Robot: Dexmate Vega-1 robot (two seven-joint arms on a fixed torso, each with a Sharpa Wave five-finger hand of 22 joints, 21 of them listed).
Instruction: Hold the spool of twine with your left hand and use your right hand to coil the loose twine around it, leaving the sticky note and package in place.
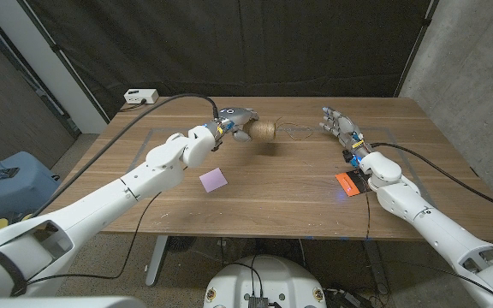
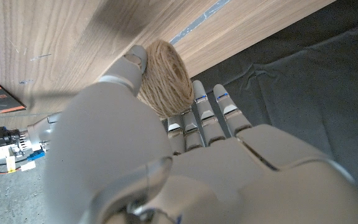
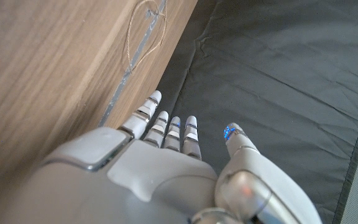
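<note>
My left hand [image 1: 237, 121] grips the tan spool of twine [image 1: 267, 132] at the far middle of the table, lifted a little above its shadow. In the left wrist view the spool [image 2: 164, 78] sits between the thumb and the fingers [image 2: 205, 112]. Loose twine [image 1: 296, 130] trails in thin loops from the spool toward the right; those loops [image 3: 145, 28] also lie on the wood ahead of my right hand. My right hand [image 1: 339, 127] hovers past the loops with fingers spread, holding nothing. A purple sticky note [image 1: 214, 180] lies in the middle left. An orange-and-black package [image 1: 352, 183] lies beside my right forearm.
The wooden table [image 1: 272, 201] has faint tape lines marking a rectangle. A white box [image 1: 140, 97] with a cable sits off the far left corner. A black curtain hangs behind the table. Black cables run along both arms.
</note>
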